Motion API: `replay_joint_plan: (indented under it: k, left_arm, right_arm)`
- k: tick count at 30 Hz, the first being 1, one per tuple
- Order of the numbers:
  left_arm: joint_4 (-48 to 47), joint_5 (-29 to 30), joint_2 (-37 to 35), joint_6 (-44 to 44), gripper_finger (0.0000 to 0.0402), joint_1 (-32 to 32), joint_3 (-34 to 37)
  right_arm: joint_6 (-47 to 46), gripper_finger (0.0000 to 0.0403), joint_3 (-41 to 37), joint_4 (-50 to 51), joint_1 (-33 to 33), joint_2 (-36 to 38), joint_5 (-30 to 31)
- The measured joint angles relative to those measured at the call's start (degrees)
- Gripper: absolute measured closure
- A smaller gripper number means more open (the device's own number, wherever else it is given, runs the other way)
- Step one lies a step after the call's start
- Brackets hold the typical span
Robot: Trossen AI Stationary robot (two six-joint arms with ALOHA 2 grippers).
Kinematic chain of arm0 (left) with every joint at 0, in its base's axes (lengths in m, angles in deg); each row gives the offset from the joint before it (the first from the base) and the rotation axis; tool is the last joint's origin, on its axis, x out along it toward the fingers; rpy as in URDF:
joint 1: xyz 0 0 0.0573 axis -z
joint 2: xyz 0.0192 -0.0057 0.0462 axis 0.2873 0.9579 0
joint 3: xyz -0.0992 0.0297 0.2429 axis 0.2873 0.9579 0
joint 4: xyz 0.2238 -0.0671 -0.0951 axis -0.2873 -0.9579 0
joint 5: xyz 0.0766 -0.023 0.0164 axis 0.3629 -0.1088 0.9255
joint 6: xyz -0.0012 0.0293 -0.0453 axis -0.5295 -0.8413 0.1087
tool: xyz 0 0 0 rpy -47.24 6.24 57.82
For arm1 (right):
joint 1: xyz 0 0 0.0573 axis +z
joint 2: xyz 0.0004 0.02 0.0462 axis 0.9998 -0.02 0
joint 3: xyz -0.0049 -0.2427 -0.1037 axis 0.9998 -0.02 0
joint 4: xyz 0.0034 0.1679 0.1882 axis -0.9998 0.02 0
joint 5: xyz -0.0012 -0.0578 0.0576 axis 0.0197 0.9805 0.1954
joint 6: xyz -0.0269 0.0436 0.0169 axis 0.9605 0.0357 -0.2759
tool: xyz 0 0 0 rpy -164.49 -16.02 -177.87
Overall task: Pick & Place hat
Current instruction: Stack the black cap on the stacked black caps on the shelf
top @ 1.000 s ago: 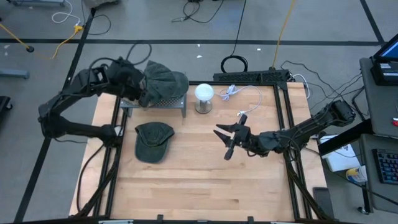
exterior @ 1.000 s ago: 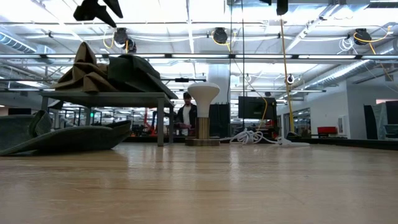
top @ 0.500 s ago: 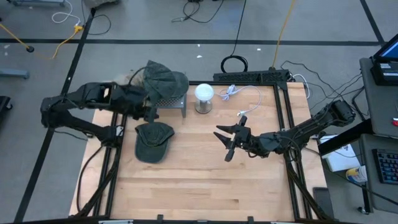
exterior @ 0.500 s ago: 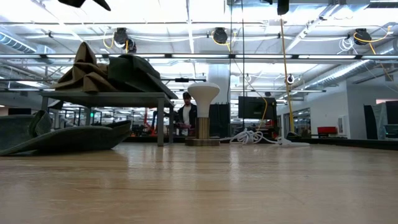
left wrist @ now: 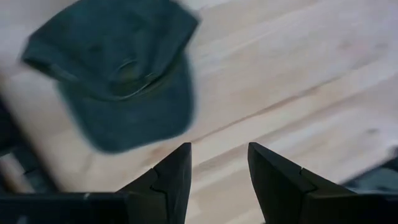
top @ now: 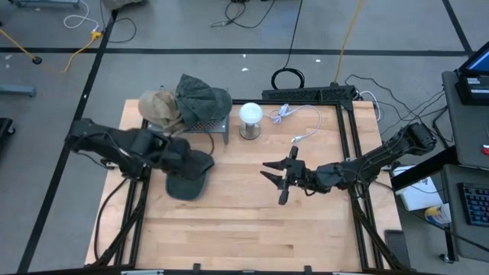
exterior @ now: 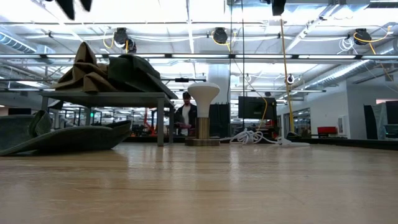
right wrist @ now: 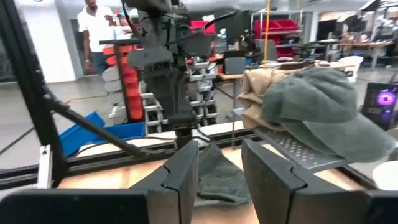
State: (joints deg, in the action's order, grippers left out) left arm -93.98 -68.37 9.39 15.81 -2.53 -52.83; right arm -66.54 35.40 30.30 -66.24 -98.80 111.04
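Observation:
A dark green cap (top: 182, 183) lies flat on the wooden table; it also shows in the left wrist view (left wrist: 121, 68) and the low view (exterior: 62, 135). A tan hat (top: 159, 108) and a grey-green hat (top: 205, 99) rest on a small metal rack (top: 216, 127). My left gripper (top: 200, 162) is open and empty above the cap's far right part; its fingers (left wrist: 171, 177) show over bare wood. My right gripper (top: 273, 183) is open and empty above the table's middle right.
A white mushroom-shaped lamp (top: 250, 116) stands right of the rack, and a white cable (top: 294, 114) lies to the right of it. Bare wood stretches across the near half of the table. A person (right wrist: 93, 31) stands in the room beyond.
My left gripper has drawn away from the rack toward the table's near edge and now hangs over the dark green cap on the table. The tan hat stays on the rack.

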Motion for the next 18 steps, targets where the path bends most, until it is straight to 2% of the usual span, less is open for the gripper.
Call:
replay_joint_plan:
  k: [10, 14, 18]
  left_arm:
    - [-7.5, 0.1, 6.8, 3.0, 0.0241, 6.8, 0.0]
    - [-7.8, 2.3, 8.7, 5.5, 0.0241, 9.0, 0.0]
    - [-7.3, 6.9, 11.3, 9.7, 0.0241, 10.3, 0.0]
  right_arm:
    - [-0.1, 0.0287, 0.0, 3.0, 0.5, 0.0, -0.2]
    - [-0.1, 0.0287, 0.0, 4.3, 0.9, 0.0, -0.3]
    - [-0.1, 0.0287, 0.0, 6.2, 1.5, 0.0, -0.2]
